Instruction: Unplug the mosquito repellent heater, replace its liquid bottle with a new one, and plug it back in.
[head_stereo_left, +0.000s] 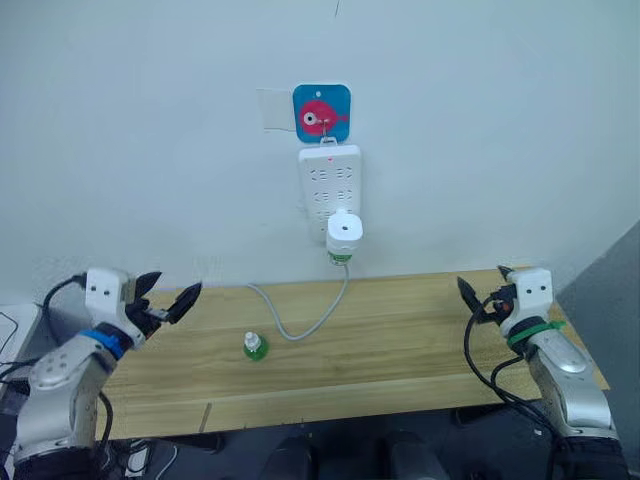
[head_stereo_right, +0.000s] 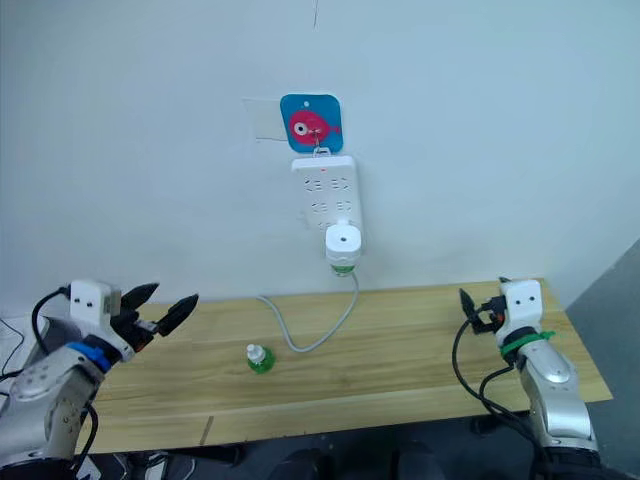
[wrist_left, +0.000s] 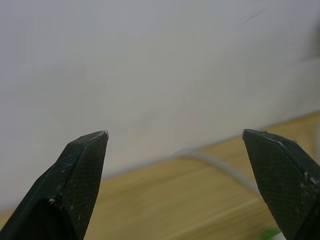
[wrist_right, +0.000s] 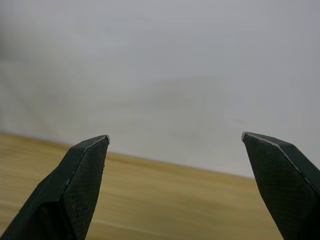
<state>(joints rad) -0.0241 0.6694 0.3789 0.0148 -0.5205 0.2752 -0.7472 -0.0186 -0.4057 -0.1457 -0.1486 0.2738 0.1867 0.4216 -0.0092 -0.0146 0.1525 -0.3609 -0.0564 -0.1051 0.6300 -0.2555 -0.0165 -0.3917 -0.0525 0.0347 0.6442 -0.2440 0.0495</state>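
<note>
**Heater plugged in on the wall strip, both grippers spread over the table ends**

Pale wall (head_stereo_left: 150, 120) fills the background we look at, with a wooden table (head_stereo_left: 400, 350) set against its foot. At the table's left end we see our left gripper (head_stereo_left: 168, 297) above the wood, its two black fingers (wrist_left: 75, 180) spread wide and grasping nothing. Near the middle of the tabletop stands a small green bottle (head_stereo_left: 255, 346) with a white cap, upright, just beside a loop of white cable (head_stereo_left: 300, 325) that lies on the wood and climbs to the wall. Above it, a blue square hook plate with a pink fish (head_stereo_left: 321, 113) carries the long white power strip (head_stereo_left: 329, 190). The mosquito repellent heater (head_stereo_left: 343, 235) sits plugged into the strip's lower end, vent hole facing us, a green bottle end showing beneath it. At the table's right end our right gripper (head_stereo_left: 485, 287) hovers, fingers (wrist_right: 75, 185) likewise parted and empty.
</note>
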